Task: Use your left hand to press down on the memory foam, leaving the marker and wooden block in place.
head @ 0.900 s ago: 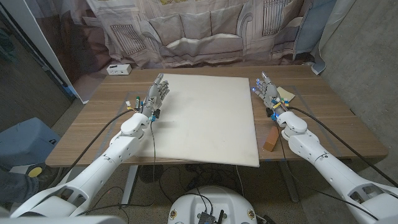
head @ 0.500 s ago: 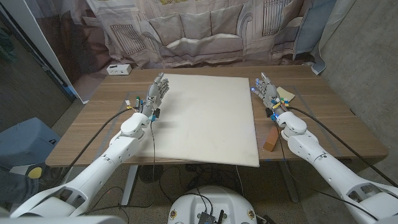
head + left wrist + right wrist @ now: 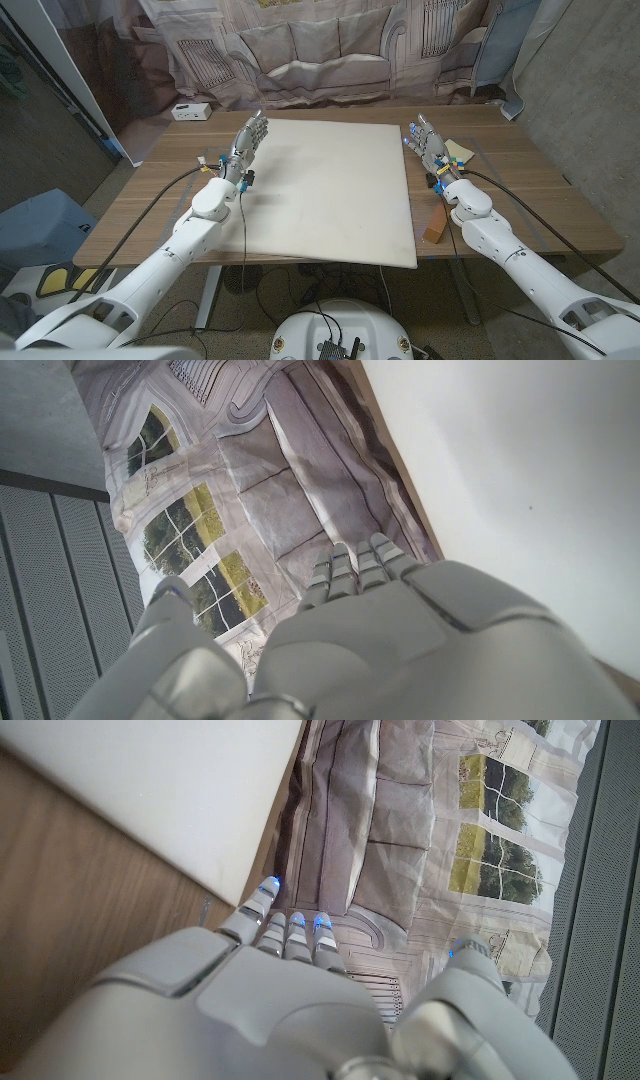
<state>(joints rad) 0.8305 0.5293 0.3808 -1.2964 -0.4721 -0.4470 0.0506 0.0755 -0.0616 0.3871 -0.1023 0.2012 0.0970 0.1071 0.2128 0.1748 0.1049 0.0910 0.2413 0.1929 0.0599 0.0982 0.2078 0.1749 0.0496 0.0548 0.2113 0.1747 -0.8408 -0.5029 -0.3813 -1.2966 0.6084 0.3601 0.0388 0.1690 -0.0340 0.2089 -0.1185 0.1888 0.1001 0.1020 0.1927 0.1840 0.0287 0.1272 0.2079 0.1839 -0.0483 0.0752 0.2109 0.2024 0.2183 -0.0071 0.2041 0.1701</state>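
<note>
The left robot hand (image 3: 245,147), fingers apart and empty, has lifted slightly off the foam pad's (image 3: 330,190) left edge; pressing isn't begun. Right robot hand (image 3: 432,150) waits open near the wooden block (image 3: 436,223).

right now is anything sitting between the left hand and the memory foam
Nothing visible does. The left hand hangs open at the left edge of the memory foam, whose top is bare. The wooden block lies off its right edge.

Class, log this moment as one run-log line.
left hand: open, at memory foam left edge | right hand: open | wooden block: beside foam
</note>
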